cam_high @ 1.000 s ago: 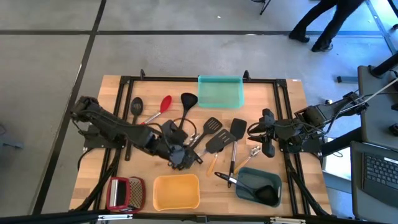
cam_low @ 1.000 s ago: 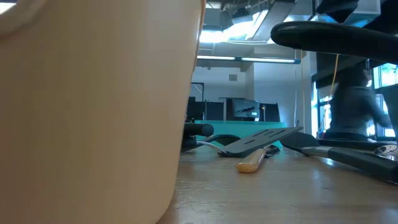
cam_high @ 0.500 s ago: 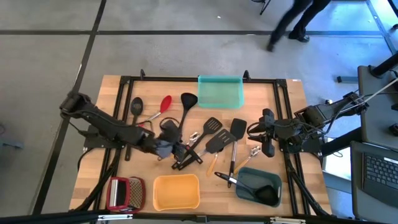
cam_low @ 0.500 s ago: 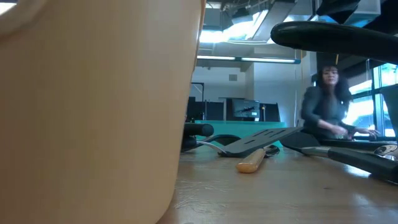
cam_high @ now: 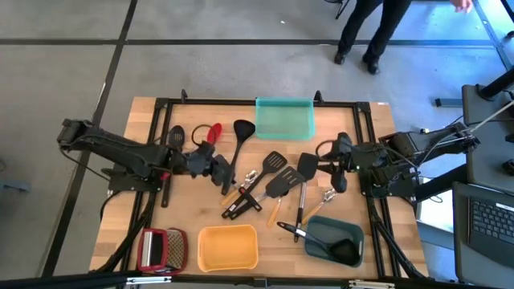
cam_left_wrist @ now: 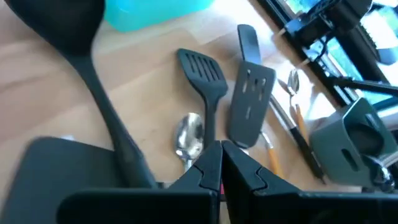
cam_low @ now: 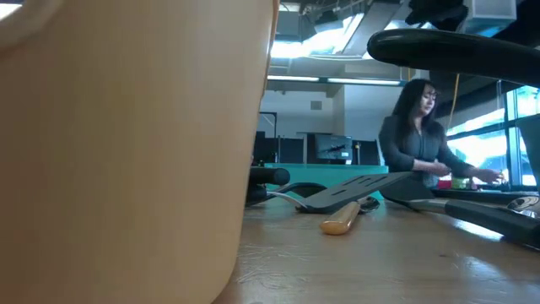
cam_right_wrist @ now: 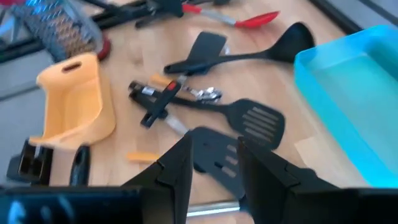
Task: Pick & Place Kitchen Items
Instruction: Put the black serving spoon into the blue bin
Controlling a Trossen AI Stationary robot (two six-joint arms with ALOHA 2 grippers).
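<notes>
The kitchen items lie loose on the wooden table: a black spoon (cam_high: 177,136), a red spoon (cam_high: 213,132), a black ladle (cam_high: 242,133), slotted black turners (cam_high: 274,163) (cam_high: 305,165), a small metal spoon (cam_left_wrist: 189,133) and an orange-handled tool (cam_high: 273,213). Another black ladle (cam_high: 344,250) rests in the grey-blue tray (cam_high: 324,227). My left gripper (cam_high: 223,173) (cam_left_wrist: 221,163) is shut and empty, over the table just left of the heap. My right gripper (cam_high: 338,178) (cam_right_wrist: 214,165) hovers open and empty, right of the turners.
The teal tray (cam_high: 285,117) stands at the far edge, the yellow tray (cam_high: 227,246) at the near edge, filling the low view's left (cam_low: 126,152). A red-framed grater (cam_high: 163,247) lies near left. A person (cam_low: 418,135) moves beyond the table.
My left gripper, shut throughout, has drawn back from the black utensils near the table's middle, toward the far and left edges. My right gripper has swung slightly toward the far edge. The utensils lie as before.
</notes>
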